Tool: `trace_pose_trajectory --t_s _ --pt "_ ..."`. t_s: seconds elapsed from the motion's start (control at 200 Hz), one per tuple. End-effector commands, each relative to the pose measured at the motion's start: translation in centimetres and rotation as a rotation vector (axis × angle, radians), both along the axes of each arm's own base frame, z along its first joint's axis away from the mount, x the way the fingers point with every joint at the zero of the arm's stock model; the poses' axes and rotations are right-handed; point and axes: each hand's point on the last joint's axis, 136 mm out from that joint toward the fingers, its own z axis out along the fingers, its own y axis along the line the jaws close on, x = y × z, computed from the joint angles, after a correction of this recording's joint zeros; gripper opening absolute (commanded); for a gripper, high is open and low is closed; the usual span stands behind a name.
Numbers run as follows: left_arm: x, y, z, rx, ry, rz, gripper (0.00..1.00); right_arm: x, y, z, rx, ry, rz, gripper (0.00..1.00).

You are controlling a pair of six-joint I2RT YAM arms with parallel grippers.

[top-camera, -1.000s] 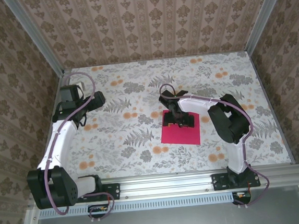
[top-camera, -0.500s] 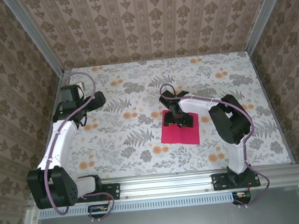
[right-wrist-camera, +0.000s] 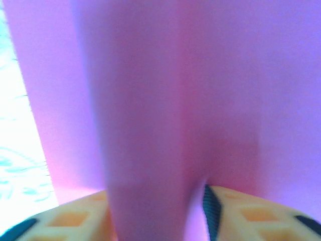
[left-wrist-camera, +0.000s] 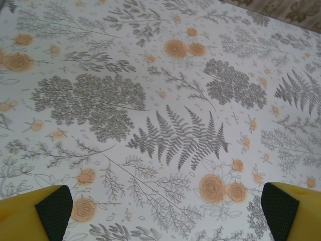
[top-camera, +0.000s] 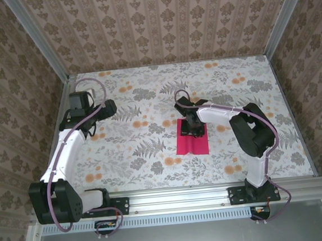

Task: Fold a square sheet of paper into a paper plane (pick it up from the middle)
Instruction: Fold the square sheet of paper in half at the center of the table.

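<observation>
Magenta paper (right-wrist-camera: pixel 150 100) ridge inside right hand (right-wrist-camera: pixel 155 213)

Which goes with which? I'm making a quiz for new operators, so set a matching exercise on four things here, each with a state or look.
Things:
1. paper
2. left gripper
3. right gripper
4. tablecloth

States:
A. jaws wide open, far left of the table
B. grey ferns and orange flowers
C. magenta, buckled into a raised ridge
D. pinching that ridge at its middle

Pairs: 1-C, 2-A, 3-D, 4-B
</observation>
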Motion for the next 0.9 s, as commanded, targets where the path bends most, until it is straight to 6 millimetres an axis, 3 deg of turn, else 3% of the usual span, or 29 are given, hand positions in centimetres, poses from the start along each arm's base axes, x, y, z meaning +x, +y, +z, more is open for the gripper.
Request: trace_pose_trajectory --t_s 0.0,0.2,0.34,0.66,0.895 --pt "-0.6 -1.8 -0.2 -0.001 0.028 -0.019 1.00 0.7 4.6 2.5 0.254 -0.059 0.064 0.37" --pt "-2.2 -6.6 -2.3 -0.137 0.100 -0.113 0.94 1.5 9.3 6.8 0.546 -0.136 0.147 0.30" --pt "-3.1 -9.7 -3.7 -0.207 0.161 -0.168 0.86 1.7 10.9 7.7 0.655 -0.142 0.183 0.29" --pt "-3.9 -15.1 -6.9 -0.313 0.257 -0.233 0.65 2.4 9.4 4.5 0.697 -0.108 0.126 0.29" --pt "-4.2 -18.6 -8.5 -0.320 0.303 -0.288 0.61 1.8 6.6 1.2 0.570 -0.058 0.118 0.31"
